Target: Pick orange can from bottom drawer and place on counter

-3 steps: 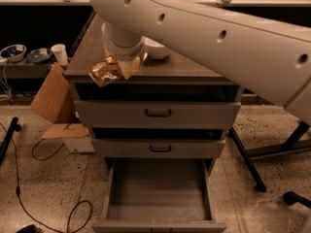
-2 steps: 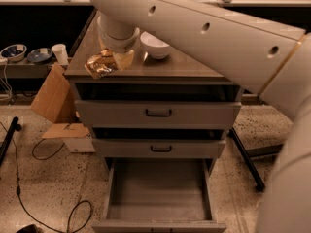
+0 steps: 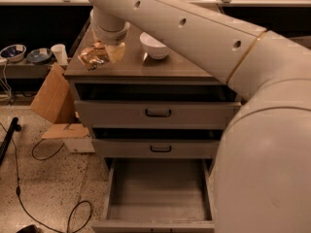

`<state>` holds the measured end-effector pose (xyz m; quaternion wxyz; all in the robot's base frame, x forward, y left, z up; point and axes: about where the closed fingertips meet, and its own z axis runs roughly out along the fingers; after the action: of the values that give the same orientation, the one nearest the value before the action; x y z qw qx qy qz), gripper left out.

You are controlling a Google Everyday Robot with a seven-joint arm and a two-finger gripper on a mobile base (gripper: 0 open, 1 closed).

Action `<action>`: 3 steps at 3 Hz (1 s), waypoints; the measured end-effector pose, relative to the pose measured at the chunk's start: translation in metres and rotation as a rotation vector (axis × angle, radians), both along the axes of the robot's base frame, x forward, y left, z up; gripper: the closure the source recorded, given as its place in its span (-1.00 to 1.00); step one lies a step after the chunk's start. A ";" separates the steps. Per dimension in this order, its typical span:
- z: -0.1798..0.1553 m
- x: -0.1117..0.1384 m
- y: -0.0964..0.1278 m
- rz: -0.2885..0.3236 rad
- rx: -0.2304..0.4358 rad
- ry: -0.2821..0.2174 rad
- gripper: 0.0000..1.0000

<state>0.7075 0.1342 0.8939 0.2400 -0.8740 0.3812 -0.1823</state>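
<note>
My gripper (image 3: pixel 106 55) hangs from the big white arm over the left end of the counter (image 3: pixel 165 68). It is shut on a shiny orange-brown thing, the orange can (image 3: pixel 92 56), which sticks out to the left of the fingers just above the counter's left edge. The bottom drawer (image 3: pixel 160 191) is pulled wide open below, and its plain grey inside holds nothing. The arm hides the right side of the cabinet.
A white bowl (image 3: pixel 154 45) stands on the counter right of the gripper. Two shallower drawers (image 3: pixel 156 113) lie above the open one. A cardboard box (image 3: pixel 51 93) leans left of the cabinet. A low shelf at the left holds bowls (image 3: pixel 13 52) and a cup (image 3: pixel 60 53). Cables (image 3: pixel 77 212) lie on the floor.
The gripper with the can has moved left and a little farther back over the counter. The arm has swung closer and fills more of the right side.
</note>
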 end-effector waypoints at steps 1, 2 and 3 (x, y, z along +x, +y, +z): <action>-0.002 0.012 0.014 -0.004 -0.004 0.001 1.00; -0.005 0.019 0.025 -0.001 -0.015 0.006 0.77; -0.009 0.025 0.033 0.001 -0.029 0.020 0.30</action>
<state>0.7329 0.1669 0.8846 0.2234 -0.8793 0.3805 -0.1791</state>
